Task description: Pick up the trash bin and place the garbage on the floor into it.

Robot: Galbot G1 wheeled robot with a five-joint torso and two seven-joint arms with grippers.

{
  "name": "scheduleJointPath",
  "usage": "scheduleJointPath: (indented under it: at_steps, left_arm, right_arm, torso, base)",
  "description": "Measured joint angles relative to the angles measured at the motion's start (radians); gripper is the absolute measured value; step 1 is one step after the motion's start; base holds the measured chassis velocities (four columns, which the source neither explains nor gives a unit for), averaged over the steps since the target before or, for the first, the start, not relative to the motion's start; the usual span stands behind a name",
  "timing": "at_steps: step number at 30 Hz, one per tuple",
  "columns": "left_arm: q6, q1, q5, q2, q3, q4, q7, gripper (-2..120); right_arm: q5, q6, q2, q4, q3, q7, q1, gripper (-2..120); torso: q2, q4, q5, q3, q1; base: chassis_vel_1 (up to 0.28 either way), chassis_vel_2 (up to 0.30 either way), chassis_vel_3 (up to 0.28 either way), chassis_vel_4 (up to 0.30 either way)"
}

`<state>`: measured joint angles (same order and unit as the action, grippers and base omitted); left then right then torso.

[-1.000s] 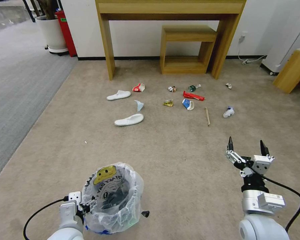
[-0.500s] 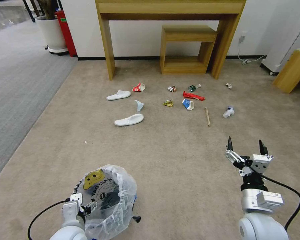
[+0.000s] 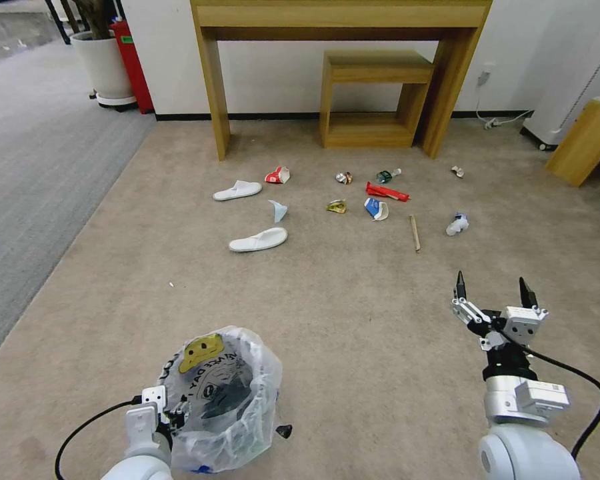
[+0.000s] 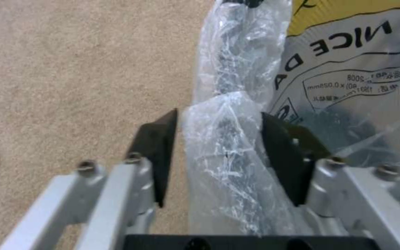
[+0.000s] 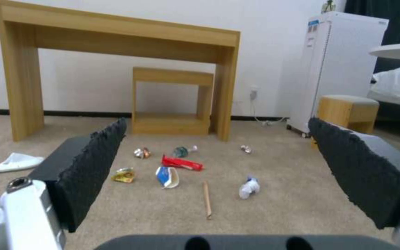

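The trash bin (image 3: pixel 221 393), lined with a crinkled white bag with dark letters and a yellow face, is near me at lower left on the floor (image 3: pixel 353 307), a beige carpet. My left gripper (image 3: pixel 175 418) is half open, closing around its near rim; the left wrist view shows the black fingers (image 4: pixel 160 146) on either side of the bag-covered rim (image 4: pixel 223 139). My right gripper (image 3: pixel 493 288) hovers open and empty at lower right, its pads (image 5: pixel 93 166) spread wide. The garbage lies ahead: two white slippers (image 3: pixel 258 239), a red carton (image 3: pixel 387 192), a wooden stick (image 3: pixel 415 233), a white-blue packet (image 3: pixel 457 224), a crushed can (image 3: pixel 343 177).
A wooden console table (image 3: pixel 340 20) with a small wooden stool (image 3: pixel 373 100) under it stands against the far wall. Grey ribbed carpet (image 3: pixel 33 167), a white planter (image 3: pixel 103 67) and a red object (image 3: pixel 132 60) lie left. Another wooden stool (image 3: pixel 583 143) and a wall cable (image 3: pixel 500 122) are at right.
The bin by my left gripper dipped down and left, then came back slightly right and up. The right gripper stayed nearly still and open.
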<state>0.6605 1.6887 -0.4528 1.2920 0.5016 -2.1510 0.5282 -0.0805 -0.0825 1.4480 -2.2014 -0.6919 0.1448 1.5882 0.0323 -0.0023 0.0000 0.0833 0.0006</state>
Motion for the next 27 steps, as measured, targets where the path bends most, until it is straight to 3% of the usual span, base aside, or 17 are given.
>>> scheduleJointPath:
  at_steps: [5, 7, 11, 27]
  left_arm:
    - [0.002, 0.000, -0.006, 0.000, 0.000, 0.000, 0.000, 34]
    - [0.002, 0.000, -0.010, 0.002, -0.002, 0.006, 0.000, 17]
    - [-0.003, -0.002, -0.013, 0.003, -0.004, 0.014, -0.003, 9]
    - [-0.009, -0.030, -0.031, 0.008, -0.003, 0.055, -0.016, 9]
  right_arm:
    - [0.001, 0.001, 0.002, -0.004, 0.000, 0.000, 0.004, 100]
    - [0.004, 0.000, 0.006, -0.005, -0.001, 0.000, 0.009, 100]
    - [0.008, -0.002, 0.010, -0.004, 0.000, 0.000, 0.010, 100]
    - [0.011, -0.009, 0.006, 0.011, -0.002, 0.000, 0.009, 100]
  torso:
    - [0.000, 0.0000, -0.0001, 0.000, 0.000]
    - [0.000, 0.0000, 0.0000, 0.000, 0.000]
    - [0.000, -0.0002, 0.0001, 0.000, 0.000]
    - [0.001, 0.0003, 0.0012, 0.000, 0.000]
  base:
    - [0.000, 0.000, 0.000, 0.000]
    - [0.000, 0.000, 0.000, 0.000]
    - [0.000, 0.000, 0.000, 0.000]
    - [0.000, 0.000, 0.000, 0.000]
